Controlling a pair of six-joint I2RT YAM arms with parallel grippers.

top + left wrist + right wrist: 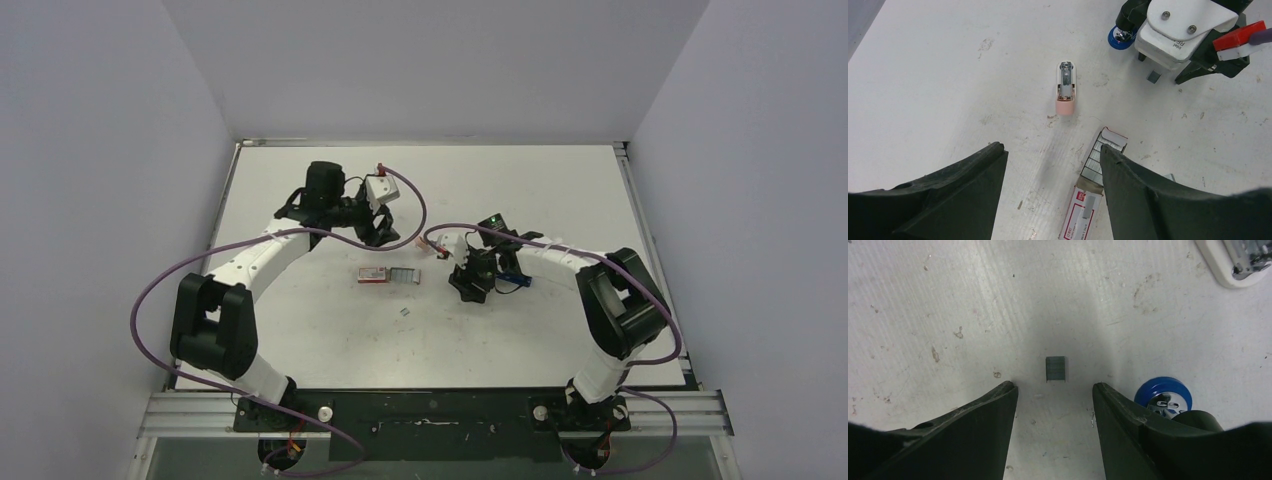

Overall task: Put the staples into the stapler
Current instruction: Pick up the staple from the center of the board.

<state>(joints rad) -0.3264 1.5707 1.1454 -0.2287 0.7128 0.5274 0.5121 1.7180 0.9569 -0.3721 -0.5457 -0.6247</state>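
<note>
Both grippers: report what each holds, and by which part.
Nothing. The right gripper stands open near a loose staple strip; the left gripper is open and empty.

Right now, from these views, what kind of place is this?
Probably a robot test cell in a lab, not a home or office. Bare grey walls box in a scuffed white table, and a left arm and right arm are bolted to a metal rail at its near edge.

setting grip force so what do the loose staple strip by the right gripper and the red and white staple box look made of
Staple strip: probably metal. It is dull grey with a faint sheen, and its crisp edges look bent down.
Staple box: probably thin cardboard. It has a matte red-and-white print, with thin folded edges at its open end.
</note>
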